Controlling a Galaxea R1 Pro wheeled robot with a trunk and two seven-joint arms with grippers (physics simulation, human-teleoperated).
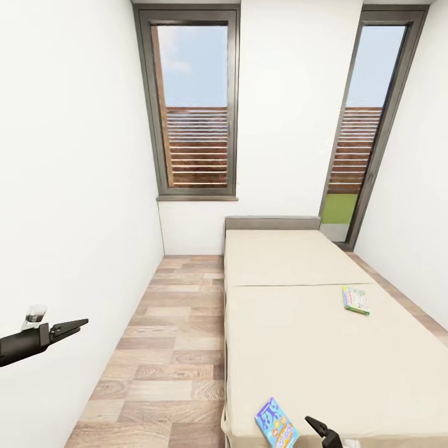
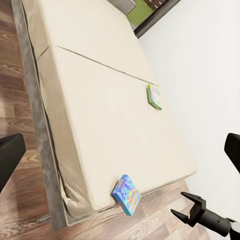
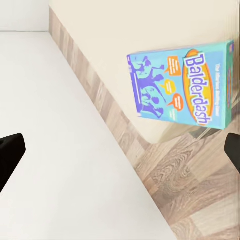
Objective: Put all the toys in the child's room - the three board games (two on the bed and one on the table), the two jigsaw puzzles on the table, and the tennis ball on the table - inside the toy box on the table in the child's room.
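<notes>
Approaching the long beige bed (image 1: pixel 323 348), with the blue Balderdash game box (image 1: pixel 275 423) overhanging its near corner, the pale green-edged box (image 1: pixel 355 299) farther up, both claws spread and empty; next, right claw (image 1: pixel 322 430) down onto the blue box.

- Right gripper (image 1: pixel 325 430): cut off by the head view's bottom edge.
- Left arm (image 1: pixel 22 343): cut off at the left edge.
- Green-edged game (image 1: pixel 355 300), centre right: lettering too small to read.
- Bed (image 1: pixel 298 348): foot runs off the bottom edge.
</notes>
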